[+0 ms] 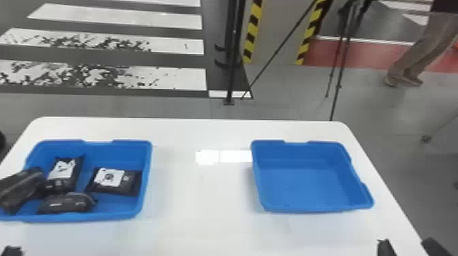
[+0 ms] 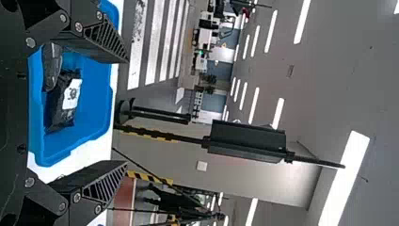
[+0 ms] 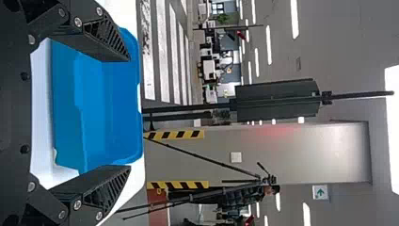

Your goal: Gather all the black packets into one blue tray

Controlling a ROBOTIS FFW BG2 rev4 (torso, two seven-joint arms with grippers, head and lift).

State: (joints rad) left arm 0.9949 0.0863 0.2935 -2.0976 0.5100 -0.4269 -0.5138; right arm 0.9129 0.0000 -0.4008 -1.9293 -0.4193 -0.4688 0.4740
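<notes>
White table (image 1: 201,207): we find four black packets (image 1: 117,182) together in the left blue tray (image 1: 117,151), presumably their collecting point; left gripper (image 2: 126,112) and right gripper (image 3: 130,113) stand wide, holding nothing.

The left tool (image 1: 13,251) sits in the head view's bottom left corner, its two black fingers spread wide. Near the bottom right corner is the right tool (image 1: 407,245), its fingers likewise parted, one on each side.
</notes>
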